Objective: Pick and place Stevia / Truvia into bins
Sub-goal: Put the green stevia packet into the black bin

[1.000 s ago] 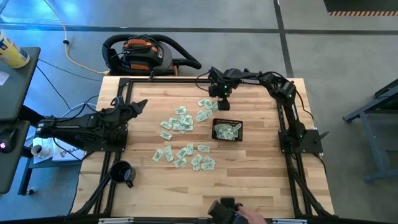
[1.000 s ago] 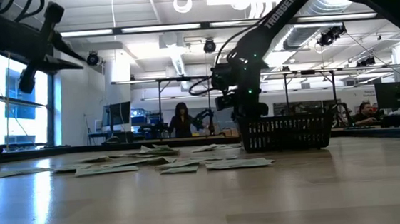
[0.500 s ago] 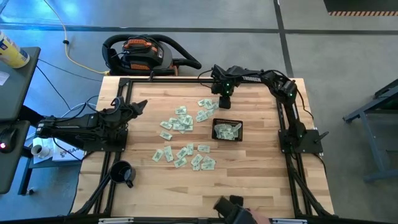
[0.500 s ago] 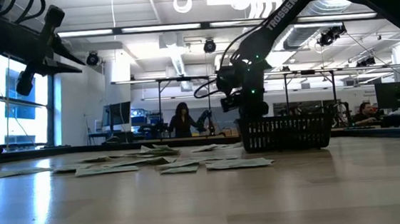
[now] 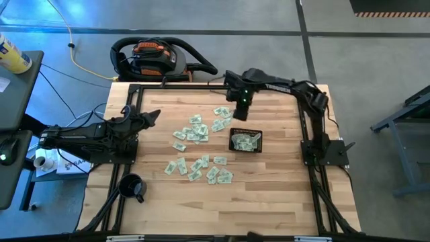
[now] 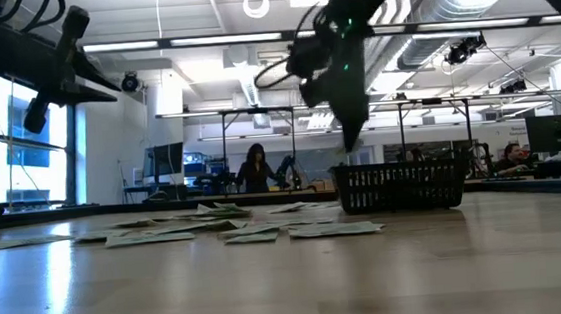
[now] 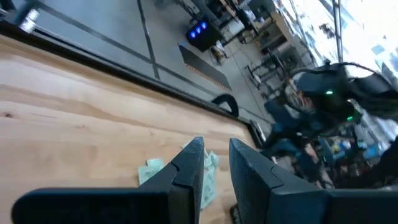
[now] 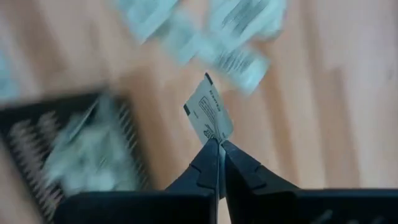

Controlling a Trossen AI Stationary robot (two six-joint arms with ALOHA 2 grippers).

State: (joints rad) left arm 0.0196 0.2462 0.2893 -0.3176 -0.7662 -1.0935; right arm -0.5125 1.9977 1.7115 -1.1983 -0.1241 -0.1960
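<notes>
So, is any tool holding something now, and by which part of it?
The right tool is shut on one sachet, pinching its edge above the table. The left tool holds nothing.

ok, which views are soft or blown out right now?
Right wrist view: the basket and loose sachets smear with motion blur; only the right pincer and its pinched sachet stay crisp. Left wrist view: blown-out glare at the upper right corner. Low view: the right arm is a backlit, blurred silhouette. High view: evenly lit, sharp.
</notes>
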